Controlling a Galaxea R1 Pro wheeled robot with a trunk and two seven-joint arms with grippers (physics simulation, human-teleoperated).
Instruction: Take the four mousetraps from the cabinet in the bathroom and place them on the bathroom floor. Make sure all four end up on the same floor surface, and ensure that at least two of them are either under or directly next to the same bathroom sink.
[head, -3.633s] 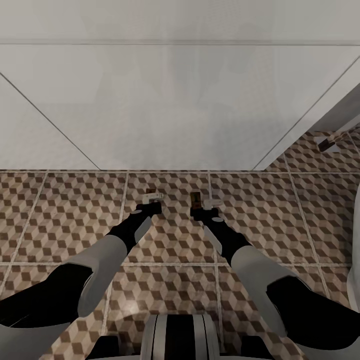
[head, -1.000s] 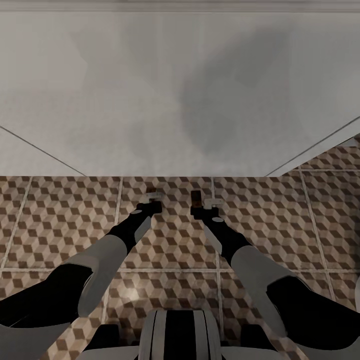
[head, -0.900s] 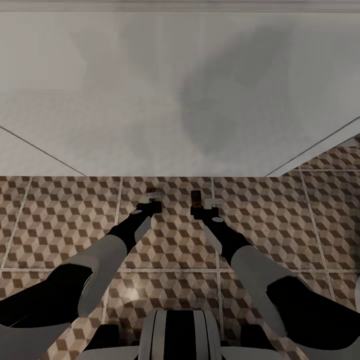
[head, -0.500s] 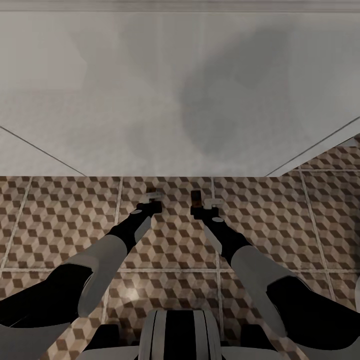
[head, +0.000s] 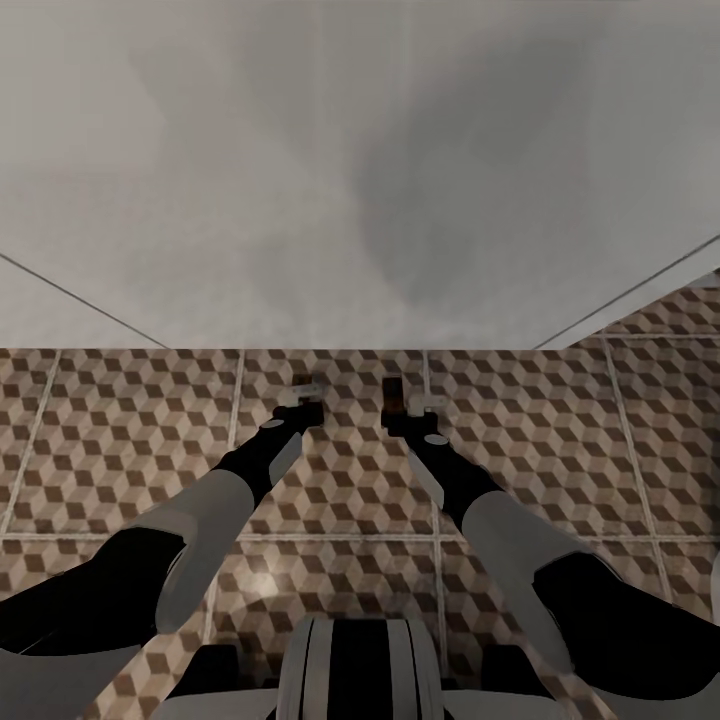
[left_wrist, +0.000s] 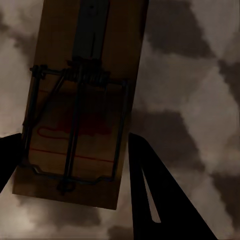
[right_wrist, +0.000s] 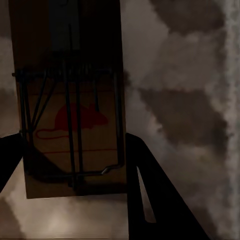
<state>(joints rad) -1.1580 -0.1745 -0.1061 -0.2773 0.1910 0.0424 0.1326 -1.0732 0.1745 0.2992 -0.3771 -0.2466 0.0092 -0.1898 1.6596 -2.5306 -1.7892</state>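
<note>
Each of my grippers is shut on a mousetrap. In the left wrist view a tan mousetrap (left_wrist: 80, 100) with dark wire and a red mark sits between the dark fingers (left_wrist: 150, 190) of my left gripper (left_wrist: 75, 142). The right wrist view has another mousetrap (right_wrist: 72, 115), with a red mouse print, held in my right gripper (right_wrist: 72, 142). From the head camera, my left gripper (head: 303, 392) and right gripper (head: 398, 398) hang side by side over the cube-patterned bathroom floor (head: 130, 430). They are just short of a broad white face (head: 360, 200); I cannot tell whether it belongs to the sink.
The white face spans the whole width ahead, with slanted edges at left and right. Patterned floor continues past its right edge (head: 660, 320). My base (head: 355, 670) shows at the bottom, between both arms.
The head view has tilted down a little in the last half second, so the white face's upper edge has left the picture. Arms, grippers and both mousetraps keep their pose.
</note>
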